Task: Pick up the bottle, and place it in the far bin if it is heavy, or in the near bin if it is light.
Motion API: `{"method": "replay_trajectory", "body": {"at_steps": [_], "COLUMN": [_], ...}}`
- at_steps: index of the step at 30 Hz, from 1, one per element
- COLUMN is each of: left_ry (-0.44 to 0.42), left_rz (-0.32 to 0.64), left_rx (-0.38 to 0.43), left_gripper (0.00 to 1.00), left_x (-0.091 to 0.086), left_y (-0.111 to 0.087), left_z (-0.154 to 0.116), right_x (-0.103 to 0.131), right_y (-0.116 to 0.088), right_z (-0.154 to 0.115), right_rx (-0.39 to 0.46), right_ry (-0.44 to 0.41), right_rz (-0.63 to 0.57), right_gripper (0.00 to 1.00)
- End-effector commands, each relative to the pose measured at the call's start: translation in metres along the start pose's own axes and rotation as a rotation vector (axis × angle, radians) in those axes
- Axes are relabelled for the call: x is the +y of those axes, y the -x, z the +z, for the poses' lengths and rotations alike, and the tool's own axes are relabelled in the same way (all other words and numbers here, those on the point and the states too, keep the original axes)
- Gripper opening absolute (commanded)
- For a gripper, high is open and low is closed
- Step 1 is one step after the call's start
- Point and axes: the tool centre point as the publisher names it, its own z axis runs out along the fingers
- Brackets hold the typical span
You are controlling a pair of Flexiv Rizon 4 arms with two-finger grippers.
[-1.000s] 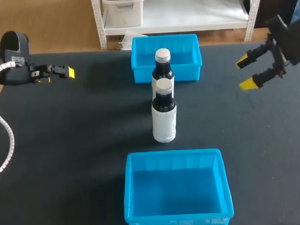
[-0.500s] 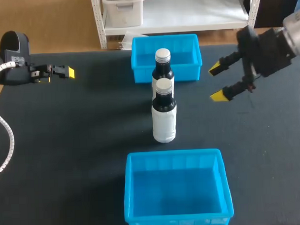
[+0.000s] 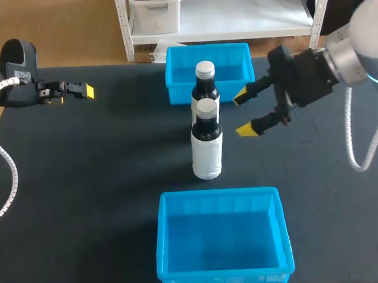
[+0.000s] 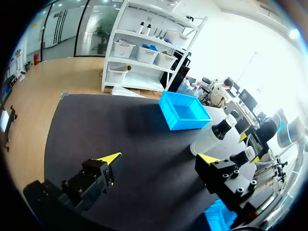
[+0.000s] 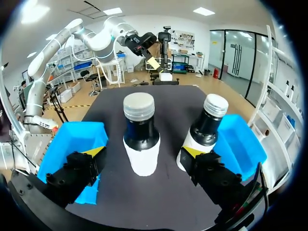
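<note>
Fig.: Two dark bottles with white labels stood upright on black table point(image 3: 85, 182), in line between two blue bins. Near bottle point(image 3: 206, 144) stood apart from near bin point(image 3: 163, 242). Far bottle point(image 3: 205, 85) stood just in front of far bin point(image 3: 175, 92), outside it. Right gripper point(image 3: 244, 113) hung just beside bottles on right, claw wide, touching neither; wrist view showed near bottle ahead of its spread fingers. Left gripper point(image 3: 81, 90) was well apart near table's left edge, claw wide in its wrist view, gripping nothing.
</note>
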Motion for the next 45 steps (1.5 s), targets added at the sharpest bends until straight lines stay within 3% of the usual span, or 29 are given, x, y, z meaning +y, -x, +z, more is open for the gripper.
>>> {"method": "replay_trajectory", "body": {"at_steps": [1,11,30,45], "left_ry": [0.0,0.0,0.0,0.0], "left_rz": [0.0,0.0,0.0,0.0], "left_rx": [0.0,0.0,0.0,0.0], "left_gripper": [1.0,1.0,1.0,1.0], "left_x": [0.0,0.0,0.0,0.0], "left_y": [0.0,0.0,0.0,0.0], "left_z": [0.0,0.0,0.0,0.0], "right_x": [-0.002,0.004,0.005,0.003], "right_y": [0.006,0.017,0.035,0.031], "right_z": [0.013,0.032,0.06,0.064], "right_rx": [-0.02,-0.065,-0.036,-0.037], "right_ry": [0.03,0.057,0.076,0.078], "right_rz": [0.004,0.017,0.004,0.016], "right_gripper": [1.0,1.0,1.0,1.0]}}
